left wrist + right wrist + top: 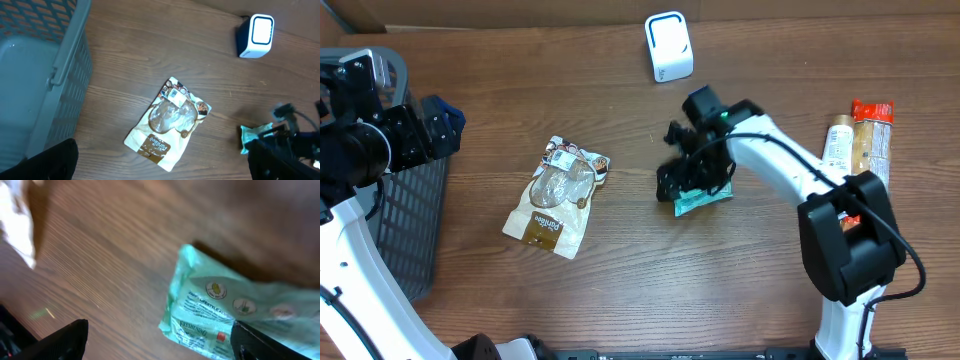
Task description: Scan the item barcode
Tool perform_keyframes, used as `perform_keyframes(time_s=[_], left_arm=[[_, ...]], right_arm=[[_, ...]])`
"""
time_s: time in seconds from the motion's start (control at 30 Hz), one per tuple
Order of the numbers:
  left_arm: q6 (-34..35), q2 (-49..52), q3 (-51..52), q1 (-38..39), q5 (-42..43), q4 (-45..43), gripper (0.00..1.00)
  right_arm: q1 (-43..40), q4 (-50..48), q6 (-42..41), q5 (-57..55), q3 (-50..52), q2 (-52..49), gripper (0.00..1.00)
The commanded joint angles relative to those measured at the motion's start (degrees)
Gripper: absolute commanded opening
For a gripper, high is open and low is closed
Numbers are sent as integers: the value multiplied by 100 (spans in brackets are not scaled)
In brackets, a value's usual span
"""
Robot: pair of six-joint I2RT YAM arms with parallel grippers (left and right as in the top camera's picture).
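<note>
**Item: green packet [702, 201].** It lies flat on the table [620, 300], a little right of centre, printed face up. In the right wrist view small round emblems and a line of text can be read, but no barcode can be made out.

**Right gripper [692, 180].** It stands directly over the packet with its jaws apart and one finger over it, the other over bare wood. The packet sits nearer one finger. Nothing is clamped.

**Scanner [668, 47].** This white unit is at 12 o'clock from the packet, well apart from it and near the table's far edge.

**Snack pouch [557, 195].** It lies flat at 9 o'clock and is untouched.

**Two bottles [855, 140].** They lie at 2 o'clock, by the right edge.

**Basket [415, 230].** It sits far out at 9 o'clock. The left gripper [432, 130] is above its rim with its jaws wide apart, holding nothing.

**Progress (judgement): early.** The packet is on the wood and is not presented to the scanner, so the scan appears undone. What is left is to close on the packet, lift it, carry it toward 12 o'clock and turn its barcode face to the scanner window. That face may be underneath.
</note>
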State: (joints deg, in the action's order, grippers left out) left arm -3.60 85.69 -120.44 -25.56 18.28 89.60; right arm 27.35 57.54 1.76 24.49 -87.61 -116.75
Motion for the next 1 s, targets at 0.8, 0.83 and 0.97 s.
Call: perform_keyframes(time_s=[0.8, 0.83, 0.97], left_arm=[[-114, 20, -7, -13, 61, -7, 100], [-114, 20, -7, -13, 61, -7, 100], [-114, 20, -7, -13, 61, -7, 100]], right_arm=[[-420, 435, -2177, -1971, -223, -94, 96], [-503, 492, -1976, -1735, -212, -94, 95], [-752, 789, -1005, -658, -111, -94, 93]])
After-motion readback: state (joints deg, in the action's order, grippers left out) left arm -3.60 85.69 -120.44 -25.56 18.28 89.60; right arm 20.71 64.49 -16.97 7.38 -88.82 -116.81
